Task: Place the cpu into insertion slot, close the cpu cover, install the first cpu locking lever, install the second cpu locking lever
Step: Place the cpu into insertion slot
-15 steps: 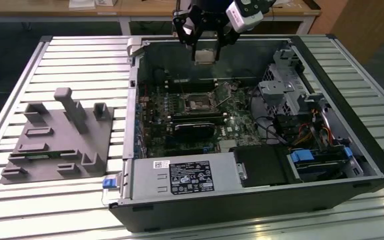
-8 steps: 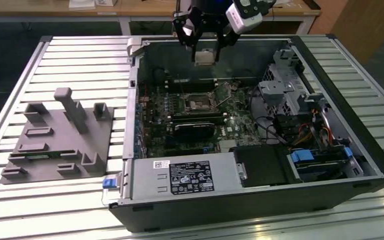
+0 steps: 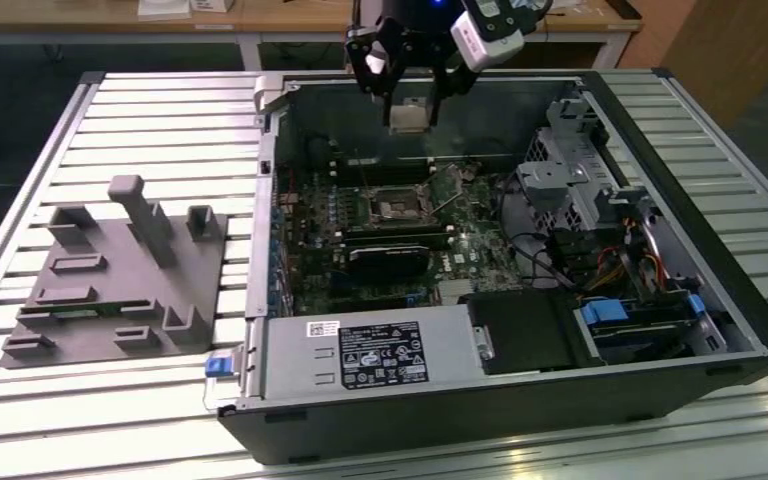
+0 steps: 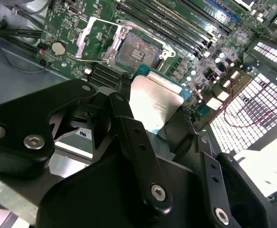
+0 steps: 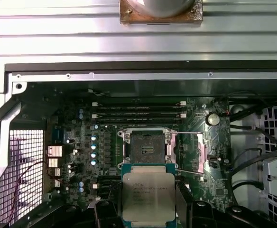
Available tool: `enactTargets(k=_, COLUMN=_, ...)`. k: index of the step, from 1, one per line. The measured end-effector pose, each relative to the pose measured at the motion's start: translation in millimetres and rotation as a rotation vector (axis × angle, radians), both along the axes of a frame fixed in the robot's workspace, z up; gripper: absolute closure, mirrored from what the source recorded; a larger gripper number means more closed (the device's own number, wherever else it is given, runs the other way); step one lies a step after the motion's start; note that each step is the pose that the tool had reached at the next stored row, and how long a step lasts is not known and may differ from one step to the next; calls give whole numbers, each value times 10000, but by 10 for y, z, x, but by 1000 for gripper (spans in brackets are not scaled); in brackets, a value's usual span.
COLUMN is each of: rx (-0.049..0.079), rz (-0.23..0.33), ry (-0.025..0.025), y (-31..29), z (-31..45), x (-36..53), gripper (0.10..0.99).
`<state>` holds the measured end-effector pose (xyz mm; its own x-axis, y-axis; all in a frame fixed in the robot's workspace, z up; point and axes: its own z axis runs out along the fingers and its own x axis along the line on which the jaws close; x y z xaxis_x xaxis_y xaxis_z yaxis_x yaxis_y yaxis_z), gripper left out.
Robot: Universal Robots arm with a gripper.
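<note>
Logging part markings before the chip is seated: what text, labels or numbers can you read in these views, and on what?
Pale silver square cpu, held in the gripper: several printed lines, too small to read.
White barcode sticker on the grey metal housing: too small to read.
Black rectangular label beside it: white print and symbols, too small to read.
Nothing legible to quote.

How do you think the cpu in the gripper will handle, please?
The cpu looks like a thin, flat plate, so it is probably stiff and light. Its smooth metal top could slip in the gripper, and its thin edges may be fragile.
</note>
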<state>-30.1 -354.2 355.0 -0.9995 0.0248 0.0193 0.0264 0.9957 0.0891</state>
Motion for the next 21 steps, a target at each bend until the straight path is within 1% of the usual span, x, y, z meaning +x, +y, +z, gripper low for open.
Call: enactTargets(k=21, rx=-9, rz=0, ry=-1, y=0, z=-79, x=0, gripper=549)
